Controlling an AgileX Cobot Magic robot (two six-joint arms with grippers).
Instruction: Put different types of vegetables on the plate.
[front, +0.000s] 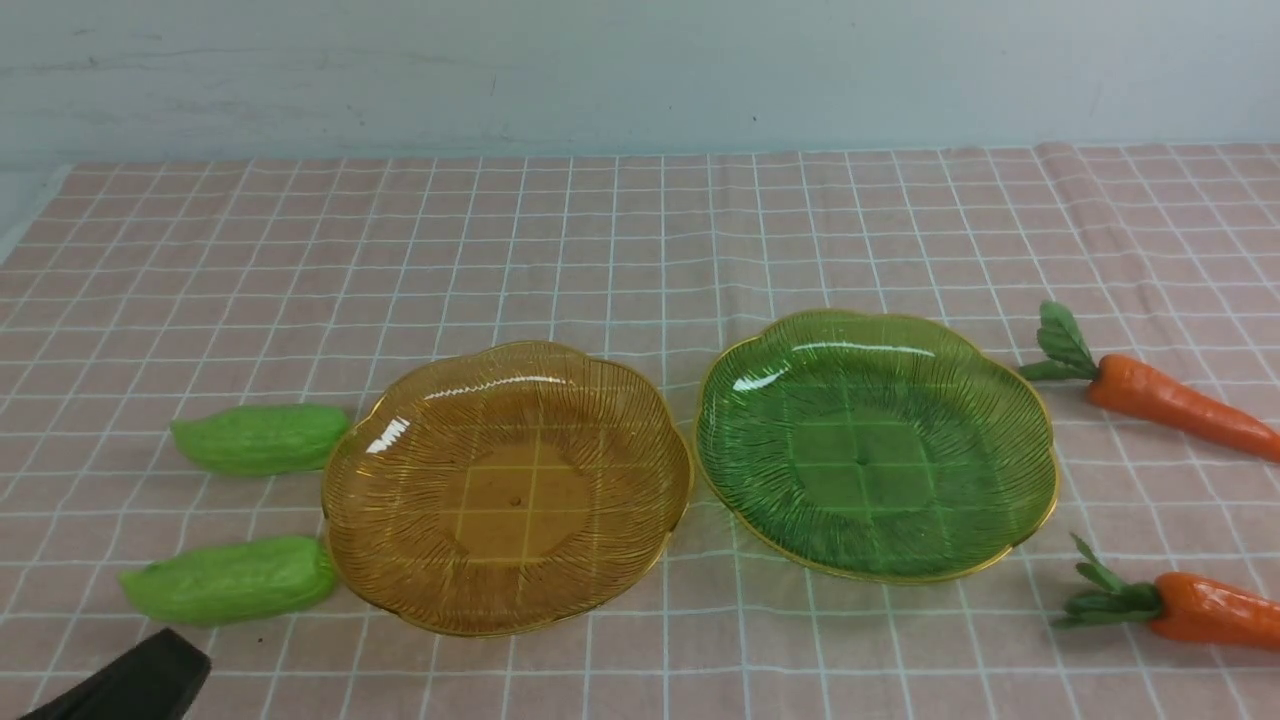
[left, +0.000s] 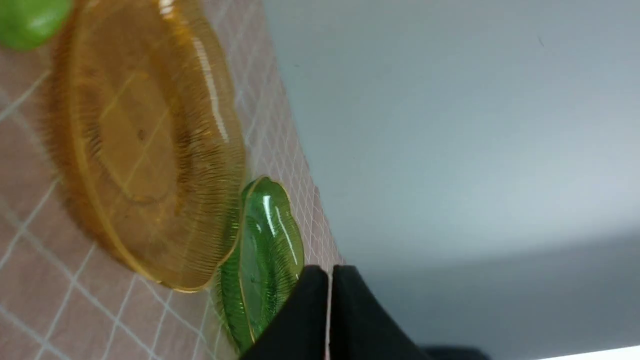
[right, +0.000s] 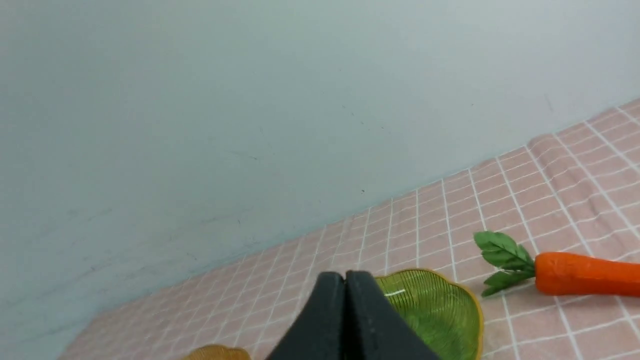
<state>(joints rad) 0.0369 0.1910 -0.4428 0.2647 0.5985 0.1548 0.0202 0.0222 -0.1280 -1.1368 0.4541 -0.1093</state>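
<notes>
Now, two green gourds, two orange carrots and two plates face you on the checked cloth (front: 640, 230). The far gourd (front: 262, 438) and near gourd (front: 230, 580) lie left of the amber plate (front: 506, 487); the far carrot (front: 1170, 400) and near carrot (front: 1215, 608) lie right of the green plate (front: 876, 445). Your left gripper (left: 330, 272), jaws pressed together on nothing, sits at the near left, just nearer than the near gourd. Your right gripper (right: 345, 277), likewise closed and unladen, points toward the green plate.

Two gourds (front: 262, 438) (front: 230, 580), two carrots (front: 1170, 400) (front: 1200, 608), one amber plate (front: 400, 560), one green plate (front: 760, 400).
</notes>
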